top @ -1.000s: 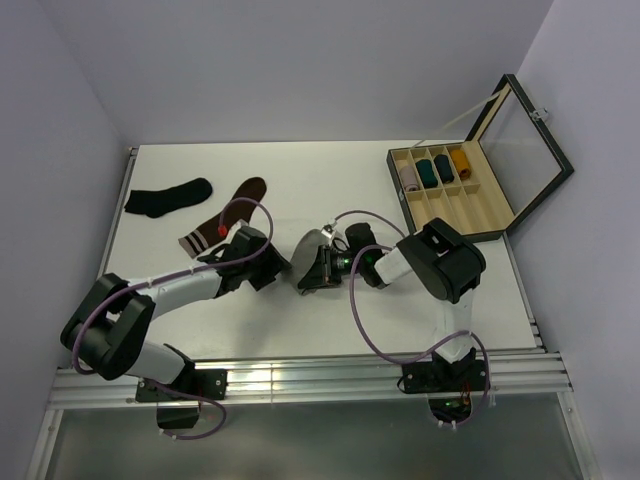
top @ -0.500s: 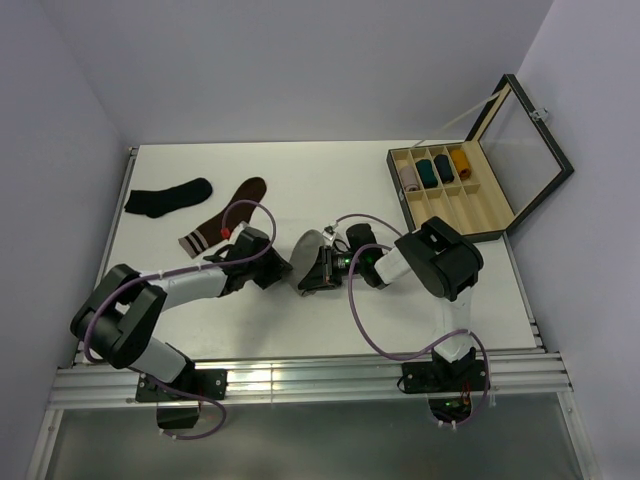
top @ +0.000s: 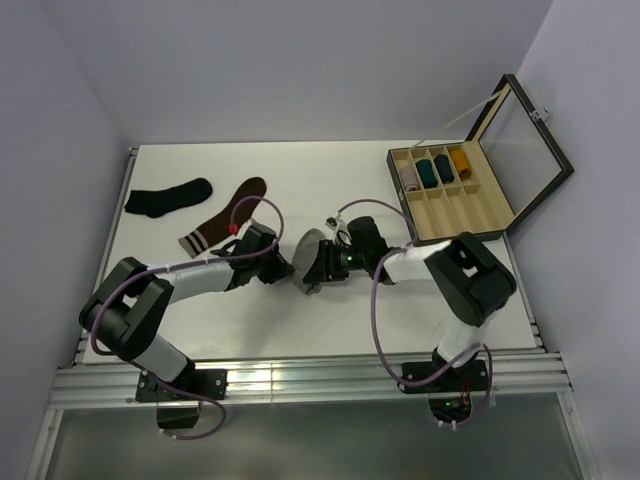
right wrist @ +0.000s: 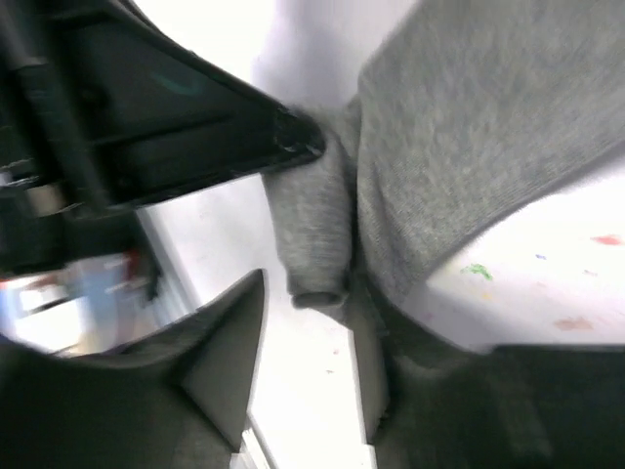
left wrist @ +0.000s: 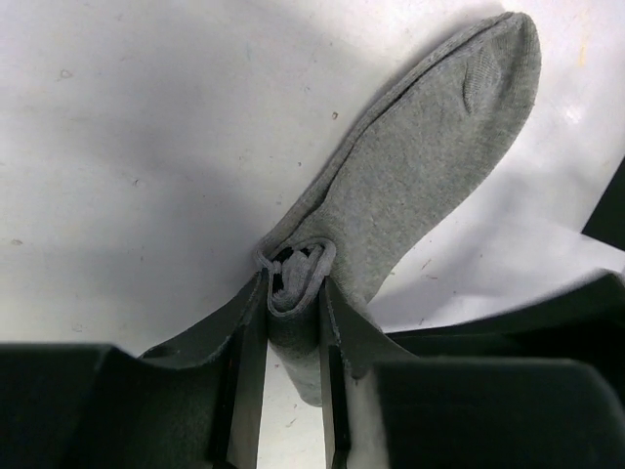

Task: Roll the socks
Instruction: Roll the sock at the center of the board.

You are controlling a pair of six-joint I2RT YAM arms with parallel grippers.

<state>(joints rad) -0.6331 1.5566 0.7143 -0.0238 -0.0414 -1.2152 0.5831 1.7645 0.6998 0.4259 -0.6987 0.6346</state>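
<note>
1. 2 arms meet nose to nose at the middle of the white table [top: 330, 180], both wrists down low over the surface.
2. Left arm: it stretches from its base at the near left, forearm running rightward, and the left gripper [top: 289, 268] points straight at its partner.
3. From the left wrist camera, its fingers [left wrist: 249, 362] are clamped on the rolled end of the grey sock [left wrist: 420, 166], pressing it from both sides. A dark opening shows in the middle of the coil.
4. The sock lies on the table between the 2 grippers. The roll is at the left gripper's tips, and the rest lies flat and unrolled, running away to the toe.
5. Right arm: the elbow is folded out to the right, the forearm reaches leftward, and the right gripper [top: 318, 264] sits at the sock's other side.
6. From the right wrist camera, its jaws stand apart around the roll. Bare table shows between 1 finger [right wrist: 225, 342] and the fabric, so there is no squeeze here.
7. At the far left, well apart from the action, lie a black sock [top: 168, 197] and a brown sock [top: 225, 215] with a pale striped cuff.
8. Far right stands an open box [top: 470, 215], with rolled socks in its back compartments.
</note>
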